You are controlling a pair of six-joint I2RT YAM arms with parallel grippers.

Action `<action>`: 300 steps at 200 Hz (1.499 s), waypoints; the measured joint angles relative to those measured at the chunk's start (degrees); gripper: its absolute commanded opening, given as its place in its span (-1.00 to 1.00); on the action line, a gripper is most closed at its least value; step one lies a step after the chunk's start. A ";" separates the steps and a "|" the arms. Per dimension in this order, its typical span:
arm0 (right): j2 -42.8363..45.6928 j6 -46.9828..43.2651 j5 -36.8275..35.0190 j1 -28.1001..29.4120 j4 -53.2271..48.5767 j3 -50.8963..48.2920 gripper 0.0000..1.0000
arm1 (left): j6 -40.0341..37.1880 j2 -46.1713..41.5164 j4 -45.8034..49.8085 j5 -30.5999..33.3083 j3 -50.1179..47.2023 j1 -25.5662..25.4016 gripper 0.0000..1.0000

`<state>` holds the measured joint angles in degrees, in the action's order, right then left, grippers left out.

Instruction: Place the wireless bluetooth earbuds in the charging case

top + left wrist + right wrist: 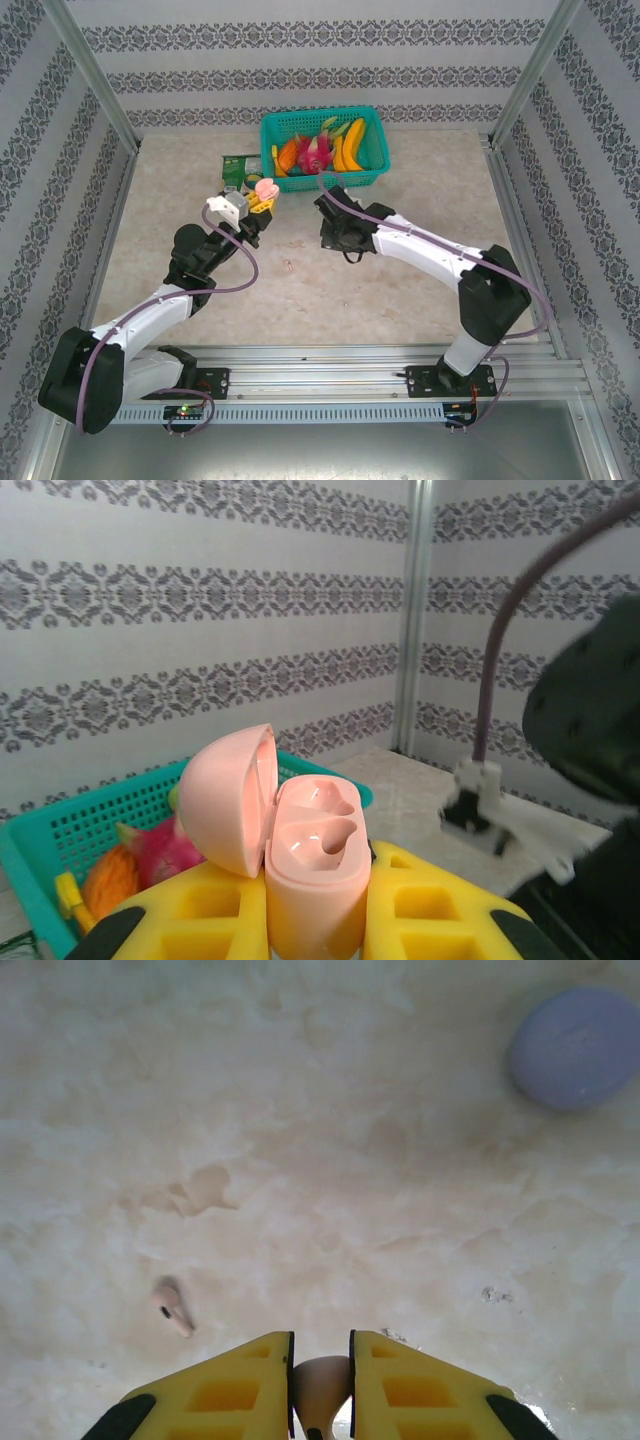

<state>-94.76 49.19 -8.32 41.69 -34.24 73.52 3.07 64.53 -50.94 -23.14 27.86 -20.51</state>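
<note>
**Desk:** Start on the left. What do you have?

**Me:** My left gripper (315, 905) is clamped on the pink charging case (312, 865), with a yellow pad pressed to each side of it. I'm holding the case upright and off the table. Its lid (228, 798) is swung back to the left, and the two moulded wells face up. From overhead, the case (265, 188) sits just in front of the teal basket (372, 178) of toy fruit, near its left corner.

**Desk:** And the middle of the table?

**Me:** A second pinkish earbud (172, 1308) lies flat on the marbled table (330, 1140). It's left of my right fingers and apart from them. From overhead I make it out as a small pink fleck (288, 266) between the two arms.

**Desk:** The right side?

**Me:** My right gripper (320, 1365) points down at the table. Its pads are closed tight on a pinkish earbud (320, 1385), and the rounded head shows in the narrow gap between them. Far off to the upper right, a round lilac case (580, 1048) rests on the table with its lid down, well away from both earbuds.
</note>
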 measured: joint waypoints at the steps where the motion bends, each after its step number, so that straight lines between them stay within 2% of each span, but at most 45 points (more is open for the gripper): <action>1: 0.22 -0.04 0.00 -0.04 0.04 0.00 -0.63 | -0.02 0.00 0.04 -0.11 0.00 0.00 -1.00; 85: 10.80 -3.02 0.70 -4.26 1.57 -0.04 -0.63 | 0.04 4.46 0.90 -8.98 0.00 0.00 -1.00; 168: 12.50 -5.79 2.93 -5.20 5.44 2.19 -0.62 | 0.46 14.80 0.85 -15.47 2.03 -0.15 -1.00; 300: 14.47 -6.62 6.27 -5.20 15.65 1.68 -0.62 | 1.16 25.66 0.81 -17.38 15.72 -4.98 -1.00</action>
<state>-80.29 42.57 -2.04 36.49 -18.59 75.20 4.23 90.19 -50.13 -40.51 43.57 -25.50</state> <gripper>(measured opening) 0.194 0.200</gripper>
